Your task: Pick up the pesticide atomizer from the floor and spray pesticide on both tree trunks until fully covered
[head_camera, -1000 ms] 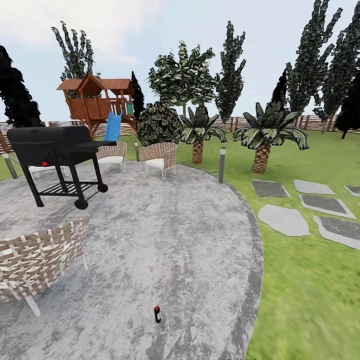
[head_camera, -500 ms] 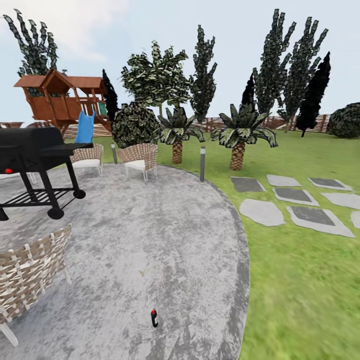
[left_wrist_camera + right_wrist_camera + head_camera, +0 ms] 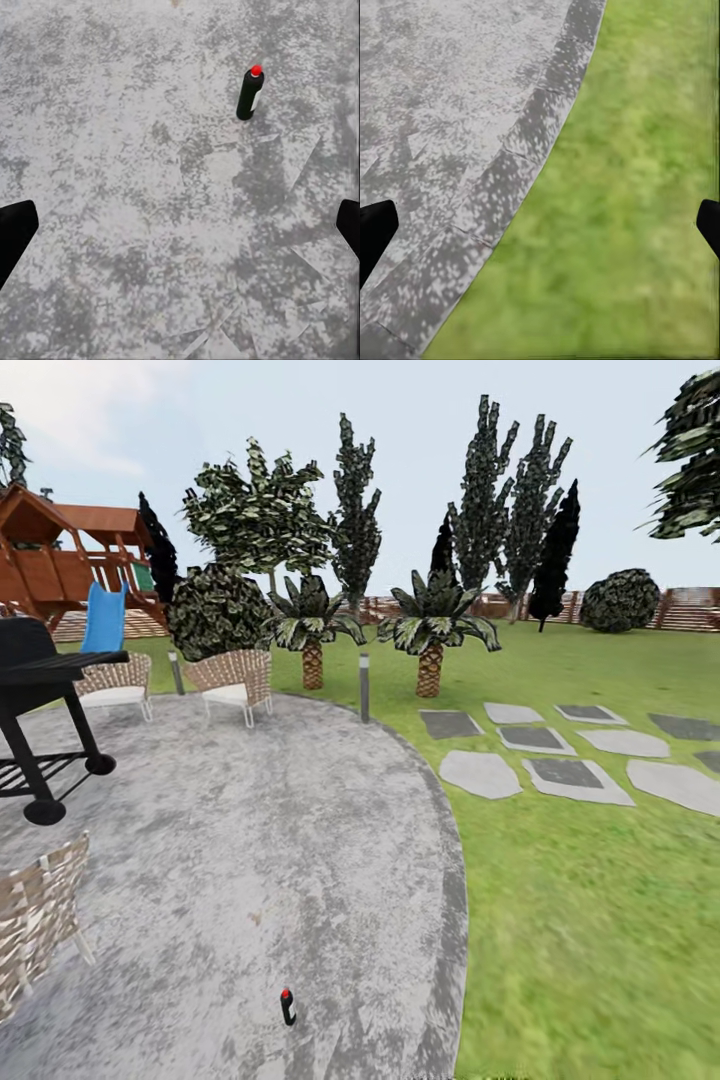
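Observation:
The pesticide atomizer (image 3: 287,1006), a small dark bottle with a red top, stands upright on the grey speckled floor (image 3: 250,840) near the bottom of the head view. In the left wrist view the atomizer (image 3: 250,93) is ahead of my left gripper (image 3: 180,232), which is open and well short of it. My right gripper (image 3: 540,229) is open over the paving's curved edge (image 3: 521,150) and the grass. The garden lawn (image 3: 600,880) runs back to a slatted fence (image 3: 690,610). Both trees' trunks and the pesticide atomizer are in view.
A black grill (image 3: 40,690) stands at the left and a wicker chair (image 3: 35,920) at the near left. Two more chairs (image 3: 232,678) sit at the paving's far edge by a grey bollard lamp (image 3: 364,685). Palms (image 3: 430,630) and stepping stones (image 3: 560,770) lie on the lawn.
The head view has swung to the right, so grill, chairs and palms all sit further left in the picture. The atomizer stands where it was.

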You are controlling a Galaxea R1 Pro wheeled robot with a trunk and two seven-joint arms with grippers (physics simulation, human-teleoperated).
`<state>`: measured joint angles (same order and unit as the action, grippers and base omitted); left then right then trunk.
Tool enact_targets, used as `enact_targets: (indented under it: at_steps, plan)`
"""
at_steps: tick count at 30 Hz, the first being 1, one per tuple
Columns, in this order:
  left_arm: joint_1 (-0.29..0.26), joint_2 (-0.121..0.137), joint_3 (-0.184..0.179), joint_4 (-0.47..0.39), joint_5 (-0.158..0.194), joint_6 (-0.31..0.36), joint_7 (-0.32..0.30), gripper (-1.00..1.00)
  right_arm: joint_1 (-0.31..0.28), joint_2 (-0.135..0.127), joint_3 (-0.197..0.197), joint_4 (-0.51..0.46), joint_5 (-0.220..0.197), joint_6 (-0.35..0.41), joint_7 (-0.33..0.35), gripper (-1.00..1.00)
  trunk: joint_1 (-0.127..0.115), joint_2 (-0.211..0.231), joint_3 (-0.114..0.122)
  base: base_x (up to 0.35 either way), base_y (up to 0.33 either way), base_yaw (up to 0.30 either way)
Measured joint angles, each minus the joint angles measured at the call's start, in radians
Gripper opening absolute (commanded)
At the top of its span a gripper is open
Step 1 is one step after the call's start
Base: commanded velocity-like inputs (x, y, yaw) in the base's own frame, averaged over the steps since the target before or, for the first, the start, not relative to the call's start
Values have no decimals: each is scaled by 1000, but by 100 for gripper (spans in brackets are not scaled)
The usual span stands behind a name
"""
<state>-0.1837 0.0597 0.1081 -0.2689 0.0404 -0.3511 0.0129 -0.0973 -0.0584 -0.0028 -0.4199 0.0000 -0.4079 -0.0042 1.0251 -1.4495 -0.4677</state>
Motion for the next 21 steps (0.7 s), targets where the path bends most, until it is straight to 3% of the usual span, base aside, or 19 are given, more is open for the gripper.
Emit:
enact_targets:
  at_steps: [11, 21]
  plan:
    - [0, 0, 0, 0, 0, 0, 0, 100, 0, 0, 0, 0, 0, 0, 0, 100, 0, 0, 0, 0, 2, -300]
    - [0, 0, 0, 0, 0, 0, 0, 100, 0, 0, 0, 0, 0, 0, 0, 100, 0, 0, 0, 0, 241, -300]
